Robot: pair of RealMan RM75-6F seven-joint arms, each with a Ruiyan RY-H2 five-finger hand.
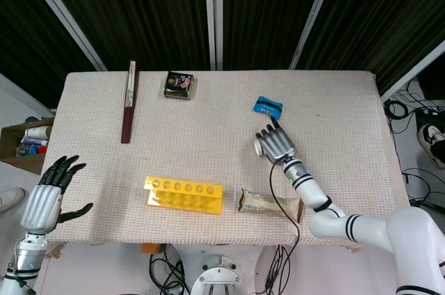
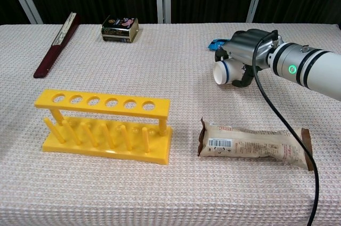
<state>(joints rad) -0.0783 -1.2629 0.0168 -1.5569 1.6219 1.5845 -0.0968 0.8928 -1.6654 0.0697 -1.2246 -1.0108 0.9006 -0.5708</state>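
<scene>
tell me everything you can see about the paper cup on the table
The paper cup is white with a dark blue ring near its rim and looks like thin paper. It lies on its side on the woven cloth of the table, mouth turned toward the yellow rack's side. The right hand is wrapped over its body, hiding most of it. A blue packet lies just behind.

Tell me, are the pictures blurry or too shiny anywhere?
Chest view: sharp and evenly lit, with a soft shadow under the yellow rack and a green light on the wrist behind the right hand. Head view: the table is bright against very dark curtains, and small print on the snack bar is unreadable.
</scene>
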